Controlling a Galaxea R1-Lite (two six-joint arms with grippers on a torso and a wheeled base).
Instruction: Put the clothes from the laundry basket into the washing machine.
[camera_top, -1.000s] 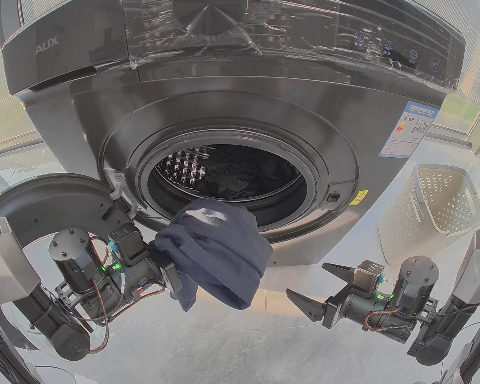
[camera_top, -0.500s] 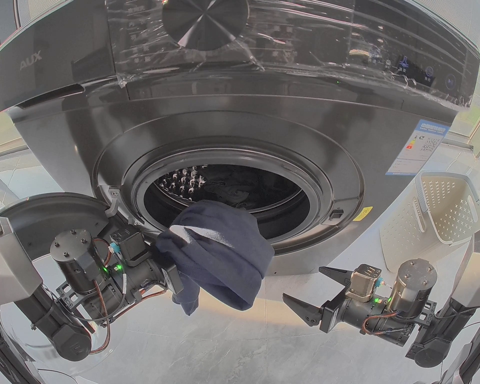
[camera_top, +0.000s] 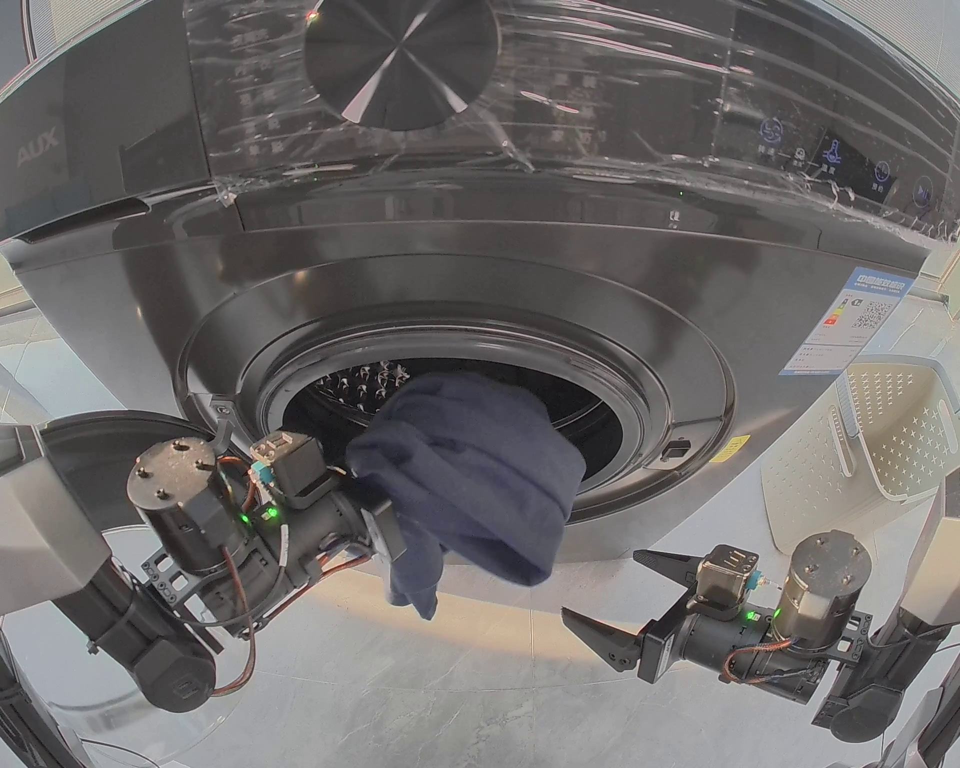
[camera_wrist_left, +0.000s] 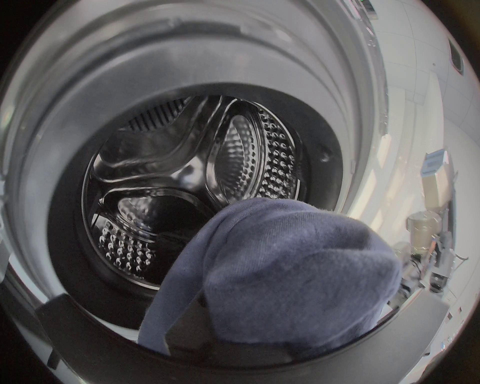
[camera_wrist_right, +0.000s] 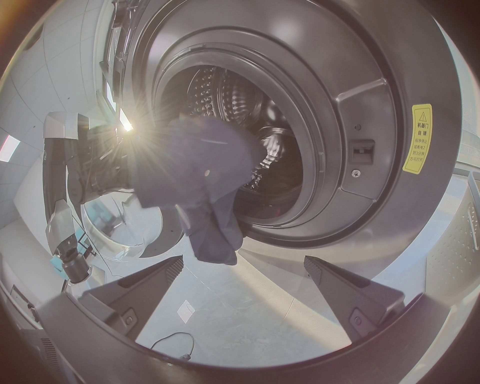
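Clothes for this load: one navy garment (camera_top: 470, 470), bunched up and gripped by my left pincer (camera_top: 392, 530), whose fingers are buried under the cloth. It hangs at the centre of the head view, in front of the lower rim of the washing machine (camera_top: 480, 250) opening. Its top overlaps the mouth, and a tail dangles toward the floor (camera_top: 480, 690).

My left arm comes in from the lower left, forearm angled up and to the right, with the wrist just beside the open door (camera_top: 90, 450) at the left edge. From my left wrist, the garment (camera_wrist_left: 295, 270) bulges in front of the steel drum (camera_wrist_left: 200, 165).

My right pincer (camera_top: 605, 587) sits at the lower right, low over the floor and pointing left. Its fingers are spread wide and hold nothing, and my right wrist view shows the same gap (camera_wrist_right: 241, 262). The white laundry basket (camera_top: 880, 440) stands at the right edge, beside the machine.
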